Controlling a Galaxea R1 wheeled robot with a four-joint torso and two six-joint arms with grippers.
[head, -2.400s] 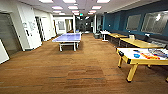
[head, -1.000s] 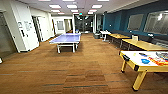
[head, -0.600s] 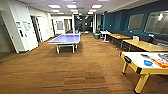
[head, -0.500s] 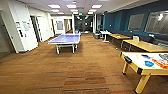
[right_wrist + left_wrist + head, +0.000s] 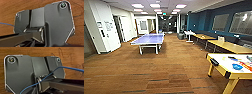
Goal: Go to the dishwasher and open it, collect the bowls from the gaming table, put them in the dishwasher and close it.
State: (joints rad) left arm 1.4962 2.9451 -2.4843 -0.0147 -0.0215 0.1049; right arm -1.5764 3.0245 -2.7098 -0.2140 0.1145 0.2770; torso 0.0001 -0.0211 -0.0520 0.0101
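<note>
Sliding rightward in my view, gaming table runs lengthwise across my view; my grippers' state I cannot tell.

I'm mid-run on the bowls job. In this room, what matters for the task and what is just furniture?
For the job:
- gaming table, white top with yellow edge, at the right, with colourful items on it; I cannot make out bowls

Not part of it:
- blue table-tennis table, mid-room
- long wooden tables along the blue wall
- small white table further back
- brown carpet floor
</note>
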